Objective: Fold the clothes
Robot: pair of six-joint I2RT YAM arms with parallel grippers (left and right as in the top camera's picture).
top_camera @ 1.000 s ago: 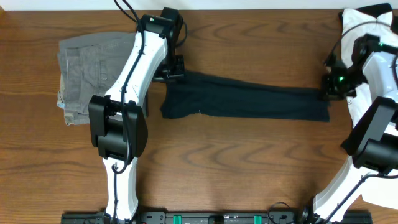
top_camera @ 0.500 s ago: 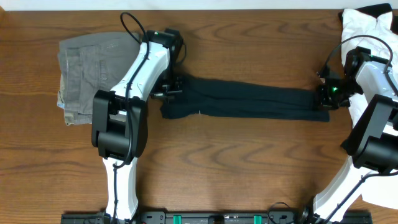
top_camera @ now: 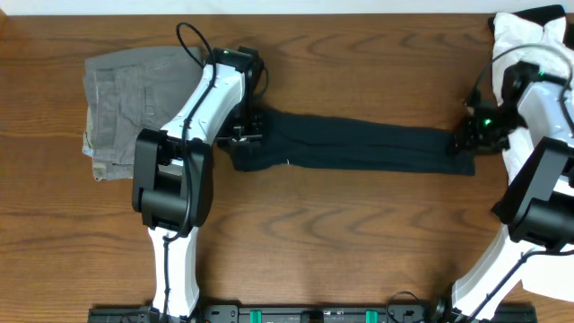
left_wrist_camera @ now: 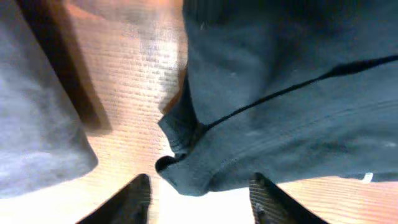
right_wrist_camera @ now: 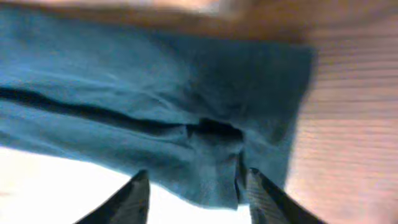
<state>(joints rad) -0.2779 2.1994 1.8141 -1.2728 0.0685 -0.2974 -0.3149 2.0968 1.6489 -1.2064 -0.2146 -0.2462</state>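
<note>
The T-shirt [top_camera: 368, 146] is black, the table [top_camera: 359, 242] brown wood-grain, the trousers [top_camera: 121, 99] grey-green, the other garment [top_camera: 516, 31] white.

T-shirt [top_camera: 359, 145] lies on the table [top_camera: 341, 242] as a long strip, running L to R across the middle, a bit behind ctr. The trousers [top_camera: 117, 108] sit far L toward the back, next to the strip's L end. L arm [top_camera: 193, 99] crosses their R edge, so can't tell if they touch. Another garment [top_camera: 520, 36] is piled in the back R corner, partly under the R arm [top_camera: 547, 99]. L gripper [top_camera: 247, 133] sits at the strip's L end and R gripper [top_camera: 465, 142] at its R end, each w/ cloth edge between its spread fingers.
</note>
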